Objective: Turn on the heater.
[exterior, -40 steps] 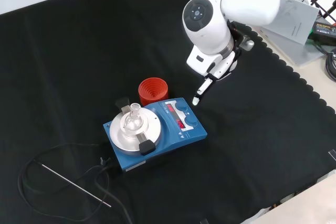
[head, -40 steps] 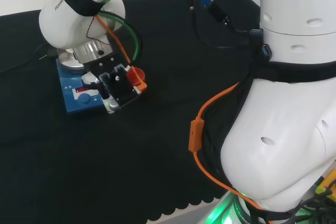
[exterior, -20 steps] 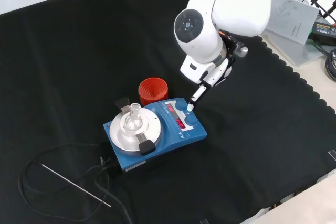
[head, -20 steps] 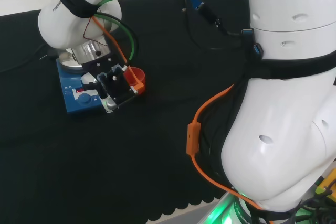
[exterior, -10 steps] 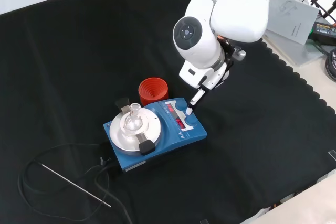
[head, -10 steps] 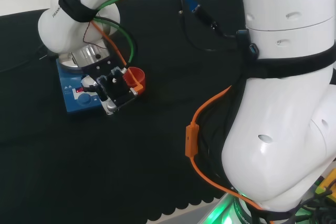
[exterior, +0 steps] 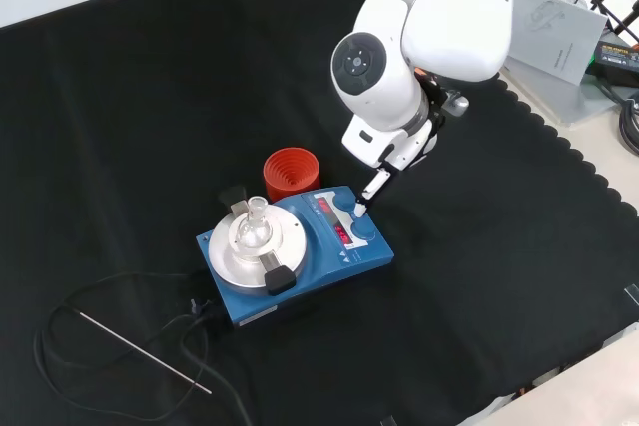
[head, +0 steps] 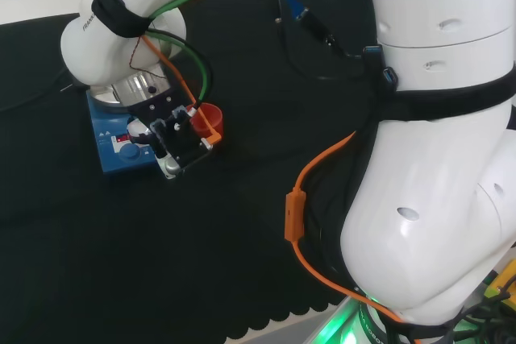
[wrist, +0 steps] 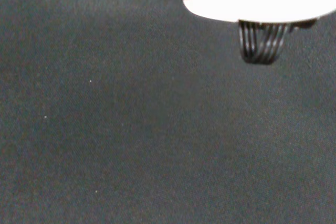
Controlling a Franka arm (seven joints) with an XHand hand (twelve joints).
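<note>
Front view: hand point(exterior: 371, 187), one straight finger, holding nothing, tip at heater point(exterior: 296, 251) knob. Step: I press; next, confirm contact.

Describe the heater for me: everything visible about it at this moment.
The heater is a low blue box lying flat on the black cloth. A round silvery plate on top carries a small clear glass flask between two black clamps. Its sloped front panel has a lit red display and blue round knobs. A black cable leaves its rear corner. A red ribbed ring stands close beside it. One outstretched finger of the hand reaches down to a knob at the panel's corner.
</note>
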